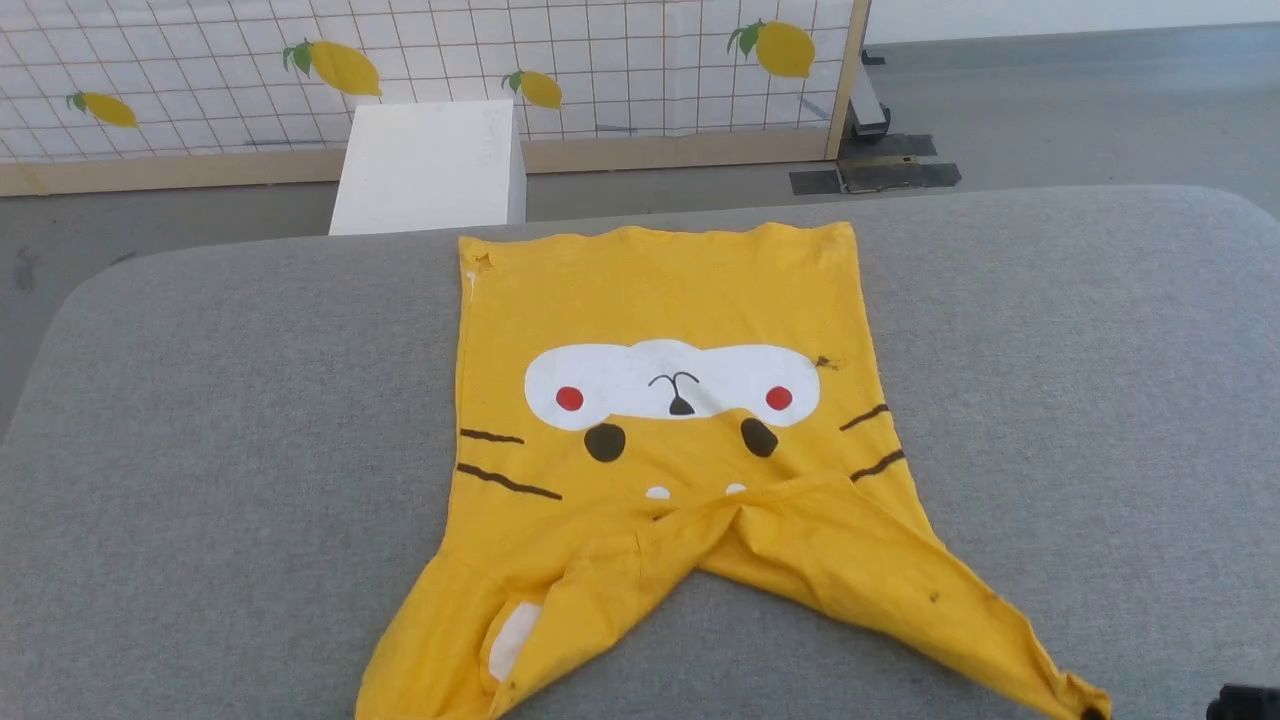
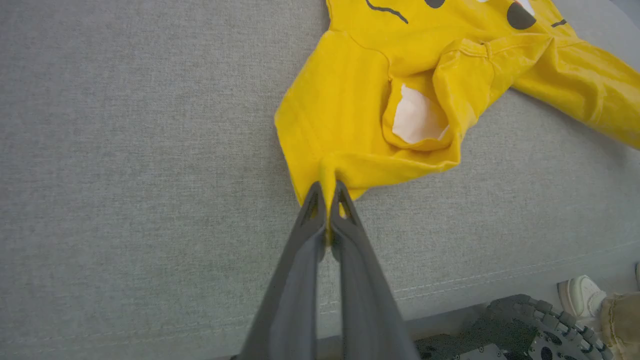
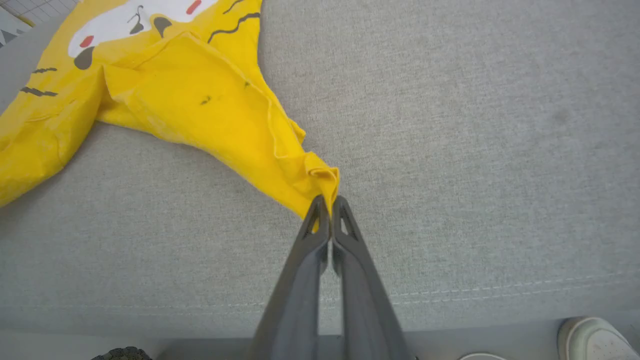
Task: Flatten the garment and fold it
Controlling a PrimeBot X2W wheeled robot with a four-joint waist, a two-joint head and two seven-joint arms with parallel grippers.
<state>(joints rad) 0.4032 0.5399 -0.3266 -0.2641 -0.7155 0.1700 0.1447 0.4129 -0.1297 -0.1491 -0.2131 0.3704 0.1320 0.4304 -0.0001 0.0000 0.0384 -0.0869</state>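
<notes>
Head view: yellow T-shirt (image 1: 660, 300) lies print-up mid-desk (image 1: 200, 420), one straight edge at the far side and lying fairly flat. The near end is splayed into a V, w/ a flap folded over the lower print and a white patch showing in the near-left bunch. It looks like thin, limp, light cotton that would drag and wrinkle rather than slide as a sheet, so best held at corners or seams, w/ both sides pulled evenly. Beyond the far edge, on the floor, are a white box (image 1: 430, 165) and a tiled panel (image 1: 600, 100) w/ lemon stickers, both well apart from the shirt. The folded flap looks like the main hindrance to flattening.

Left wrist view: left gripper (image 2: 327, 189) has its jaws closed tight on a pinch of the near-left corner, w/ cloth puckered at the tips. A shoe (image 2: 580, 296) shows past the desk edge.

Right wrist view: right gripper (image 3: 328, 201) has its jaws closed tight on the tip of the near-right corner, the cloth bunched into small folds there.
</notes>
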